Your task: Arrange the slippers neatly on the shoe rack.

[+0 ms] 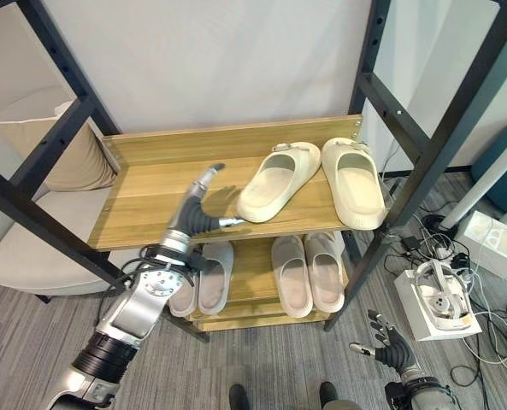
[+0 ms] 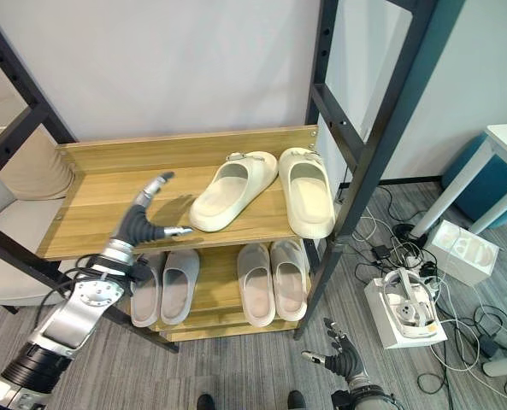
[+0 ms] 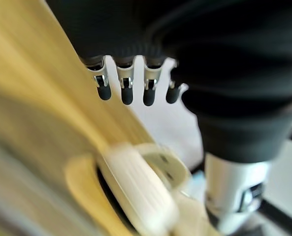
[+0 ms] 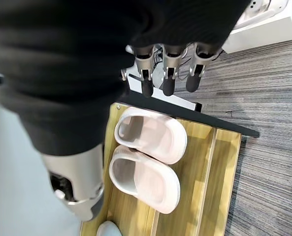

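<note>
1. Nearest the head camera: right hand (image 1: 396, 348) low over the grey floor (image 1: 279, 367) at the lower right, fingers loosely spread, holding nothing, well apart from the shoe rack (image 1: 236, 137).
2. Further in: left hand (image 1: 197, 209) raised over the top shelf, fingers straight and open, thumb tip close to the heel of the angled cream slipper (image 1: 279, 181); contact hard to confirm, nothing gripped.
3. On the same shelf: the angled one lying slantwise, toe towards its mate; straight cream slipper (image 1: 353, 181) square to the edge, just beside it.
4. Below: two more pairs, grey slippers (image 1: 203, 279) and pale pink slippers (image 1: 307, 272), already side by side.
5. Judged light, moulded foam, springy rather than fragile, somewhat smooth; likely to slide easily on wood.
6. Best purchase probably a push at the heel or side wall, or a pinch on the strap.
</note>
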Available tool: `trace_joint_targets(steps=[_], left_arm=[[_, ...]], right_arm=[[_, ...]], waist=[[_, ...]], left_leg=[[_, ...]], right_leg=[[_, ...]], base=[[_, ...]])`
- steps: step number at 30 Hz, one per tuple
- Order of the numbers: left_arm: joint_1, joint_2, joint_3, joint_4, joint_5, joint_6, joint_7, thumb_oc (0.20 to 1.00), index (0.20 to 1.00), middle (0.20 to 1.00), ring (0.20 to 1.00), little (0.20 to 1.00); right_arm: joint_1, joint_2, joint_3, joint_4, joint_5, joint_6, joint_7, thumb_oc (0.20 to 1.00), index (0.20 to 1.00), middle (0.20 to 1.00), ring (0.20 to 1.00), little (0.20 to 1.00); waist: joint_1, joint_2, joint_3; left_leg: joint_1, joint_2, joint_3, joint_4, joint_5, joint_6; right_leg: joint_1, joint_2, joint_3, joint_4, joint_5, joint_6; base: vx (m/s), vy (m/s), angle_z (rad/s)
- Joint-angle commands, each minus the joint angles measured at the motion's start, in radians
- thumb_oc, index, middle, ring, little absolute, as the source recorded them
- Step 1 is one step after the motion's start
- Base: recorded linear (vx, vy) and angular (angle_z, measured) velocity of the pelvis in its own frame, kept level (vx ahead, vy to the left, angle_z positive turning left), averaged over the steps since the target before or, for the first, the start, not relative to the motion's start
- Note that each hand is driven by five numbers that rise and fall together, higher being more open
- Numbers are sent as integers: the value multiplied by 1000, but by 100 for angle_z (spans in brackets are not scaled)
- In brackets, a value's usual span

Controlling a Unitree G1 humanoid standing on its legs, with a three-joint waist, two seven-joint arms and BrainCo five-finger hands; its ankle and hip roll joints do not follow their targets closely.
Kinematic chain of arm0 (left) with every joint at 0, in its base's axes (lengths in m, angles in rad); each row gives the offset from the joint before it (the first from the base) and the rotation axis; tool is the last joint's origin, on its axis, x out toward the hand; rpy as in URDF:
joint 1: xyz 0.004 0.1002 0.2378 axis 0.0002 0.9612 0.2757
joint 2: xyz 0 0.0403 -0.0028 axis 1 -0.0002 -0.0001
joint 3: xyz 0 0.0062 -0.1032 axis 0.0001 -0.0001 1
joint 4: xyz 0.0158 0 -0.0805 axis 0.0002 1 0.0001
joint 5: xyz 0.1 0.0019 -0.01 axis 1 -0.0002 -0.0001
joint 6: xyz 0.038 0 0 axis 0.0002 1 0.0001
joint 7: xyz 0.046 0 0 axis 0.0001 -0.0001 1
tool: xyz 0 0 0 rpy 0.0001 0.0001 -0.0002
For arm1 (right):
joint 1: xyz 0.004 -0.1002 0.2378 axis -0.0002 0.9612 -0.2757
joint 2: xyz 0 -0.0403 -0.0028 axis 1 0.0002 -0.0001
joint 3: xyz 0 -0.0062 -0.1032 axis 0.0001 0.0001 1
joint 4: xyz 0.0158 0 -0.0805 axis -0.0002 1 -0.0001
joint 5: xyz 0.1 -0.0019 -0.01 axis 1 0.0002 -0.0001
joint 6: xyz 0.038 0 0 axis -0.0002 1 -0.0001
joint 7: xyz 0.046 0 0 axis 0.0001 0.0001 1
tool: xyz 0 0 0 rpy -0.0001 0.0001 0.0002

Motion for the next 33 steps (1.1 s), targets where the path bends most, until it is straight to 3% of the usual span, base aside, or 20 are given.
trace_joint_targets(steps=[1,6,13,21,26,27,29,33], left_arm=[[-151,24,11,36,-312,-60,-66,1000,1000,1000,1000,1000],[-195,97,-132,8,-648,-17,-121,1000,1000,1000,1000,1000],[-251,99,-212,-3,-749,-1,-108,1000,1000,1000,1000,1000],[-323,-21,-250,99,-733,6,-78,1000,1000,1000,1000,1000],[-325,-76,-195,163,-615,-1,-34,1000,1000,1000,1000,1000],[-302,-110,-119,173,-521,-31,20,1000,1000,1000,1000,1000],[-242,-94,-5,38,-549,-95,30,1000,1000,1000,1000,1000],[-208,-80,50,-112,-612,-146,-22,1000,1000,1000,1000,1000]], right_arm=[[-5,-28,-11,-63,1,-12,-3,1000,1000,1000,1000,1000],[4,-59,12,-85,11,-1,16,1000,1000,1000,1000,1000],[12,-82,45,-87,21,-2,28,1000,1000,1000,1000,1000],[7,-86,72,-68,23,0,22,1000,1000,1000,1000,1000],[-3,-73,73,-53,25,-3,11,1000,1000,1000,1000,1000],[-14,-57,72,-41,25,-10,1,1000,1000,1000,1000,1000],[-27,-53,62,-30,33,-23,-5,1000,1000,1000,1000,1000],[-22,-59,64,-37,48,-37,15,1000,1000,1000,1000,1000]], waist=[[-12,-6,19],[-32,-1,19],[-50,2,17],[-67,2,18],[-67,-2,20],[-59,-7,19],[-40,-13,18],[-30,-19,16]], left_leg=[[79,62,-9,1,-112,-48],[78,63,2,1,-106,-49],[82,66,15,1,-106,-51],[83,68,24,1,-105,-51],[81,68,23,1,-105,-50],[82,67,19,1,-105,-49],[80,66,6,1,-103,-50],[80,66,0,1,-104,-51]], right_leg=[[-42,-17,-27,-5,-14,51],[-49,-17,-21,-5,-4,55],[-56,-17,-9,-5,-2,58],[-63,-14,0,-5,-4,57],[-64,-15,1,-5,-4,55],[-60,-15,0,-5,-7,53],[-50,-15,-11,-5,-11,49],[-45,-16,-19,-5,-14,50]], base=[[0,0,0],[-5,-4,2],[-1,-5,-5],[2,-3,-5],[1,-3,-1],[14,-8,-3],[0,0,0],[7,11,7]])
